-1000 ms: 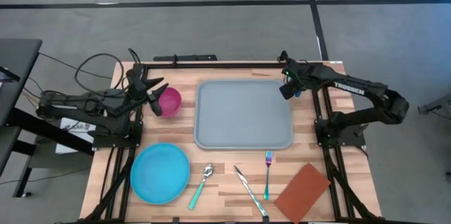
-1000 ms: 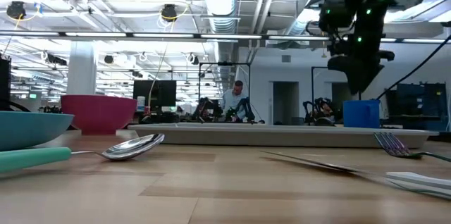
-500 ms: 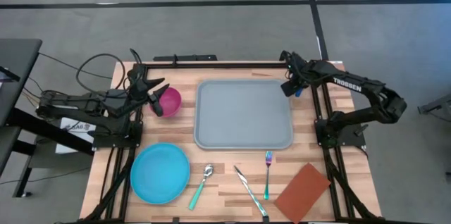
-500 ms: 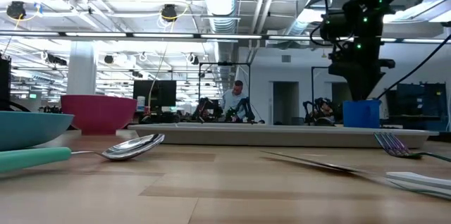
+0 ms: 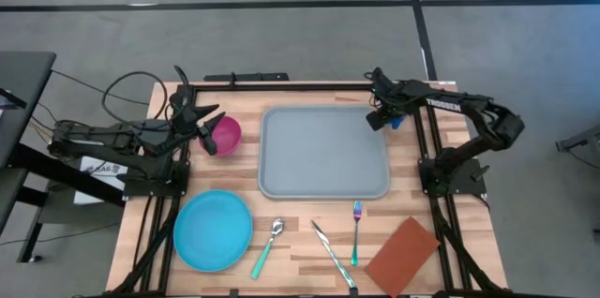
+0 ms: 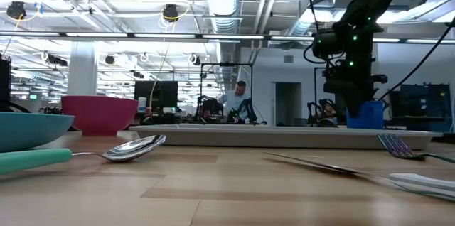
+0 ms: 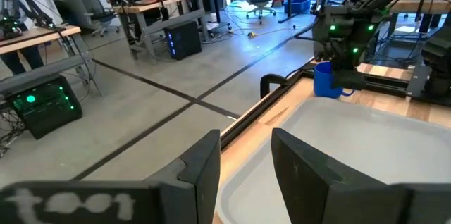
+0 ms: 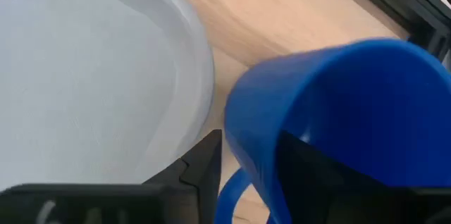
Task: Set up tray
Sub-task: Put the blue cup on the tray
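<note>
The grey-blue tray (image 5: 323,153) lies flat on the middle of the wooden table. A blue cup (image 5: 397,121) stands on the table just off the tray's far right corner, also seen in the right wrist view (image 8: 338,104) and the low view (image 6: 368,114). My right gripper (image 8: 250,143) points steeply down at the cup's rim, one finger inside the cup and one outside. My left gripper (image 5: 211,122) hovers open by the pink bowl (image 5: 225,134), its fingers (image 7: 204,164) with nothing between them. My right gripper stands astride the blue cup's wall near the rim (image 8: 254,132), one finger (image 8: 310,171) inside the cup and the other (image 8: 203,160) outside. It comes from above, slanting. Whether the fingers touch the wall, I cannot tell. The cup rests on the table.
Along the near edge lie a round blue plate (image 5: 214,230), a teal-handled spoon (image 5: 269,242), a knife (image 5: 333,253), a fork (image 5: 356,230) and an orange-brown napkin (image 5: 403,256). A person (image 6: 238,101) sits far off in the room behind.
My right gripper has come down over the blue cup at the tray's far right corner, tipping more steeply downward, and its arm has folded in toward the table's far edge. The cup stays where it was.
</note>
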{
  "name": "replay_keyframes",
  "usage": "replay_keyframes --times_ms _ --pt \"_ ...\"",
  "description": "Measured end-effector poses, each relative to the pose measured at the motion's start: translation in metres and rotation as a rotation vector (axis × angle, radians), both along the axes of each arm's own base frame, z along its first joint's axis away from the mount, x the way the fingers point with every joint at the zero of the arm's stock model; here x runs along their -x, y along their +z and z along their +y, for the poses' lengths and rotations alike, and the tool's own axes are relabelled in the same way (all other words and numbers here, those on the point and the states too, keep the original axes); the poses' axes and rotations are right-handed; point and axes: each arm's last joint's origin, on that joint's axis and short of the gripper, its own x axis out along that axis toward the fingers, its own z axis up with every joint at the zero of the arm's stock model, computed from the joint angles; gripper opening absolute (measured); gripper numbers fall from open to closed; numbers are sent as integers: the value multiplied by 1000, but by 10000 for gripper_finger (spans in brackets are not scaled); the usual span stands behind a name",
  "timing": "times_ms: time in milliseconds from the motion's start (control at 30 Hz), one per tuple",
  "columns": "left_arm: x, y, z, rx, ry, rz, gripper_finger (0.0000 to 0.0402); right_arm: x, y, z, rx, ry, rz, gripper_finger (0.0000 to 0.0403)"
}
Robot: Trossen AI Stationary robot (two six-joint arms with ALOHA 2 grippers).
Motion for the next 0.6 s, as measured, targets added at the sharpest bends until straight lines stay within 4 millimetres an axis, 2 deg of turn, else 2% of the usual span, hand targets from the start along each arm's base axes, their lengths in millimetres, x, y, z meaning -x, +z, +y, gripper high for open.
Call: replay_keyframes --times_ms 267,400,600 --pt "0 0 0 0 0 2 119 0 2 1 41 29 52 14" --pt "0 0 0 0 0 5 119 -1 13 9 67 72 47 13" --pt "0 0 0 0 0 4 119 -19 49 30 35 203 -101 6"
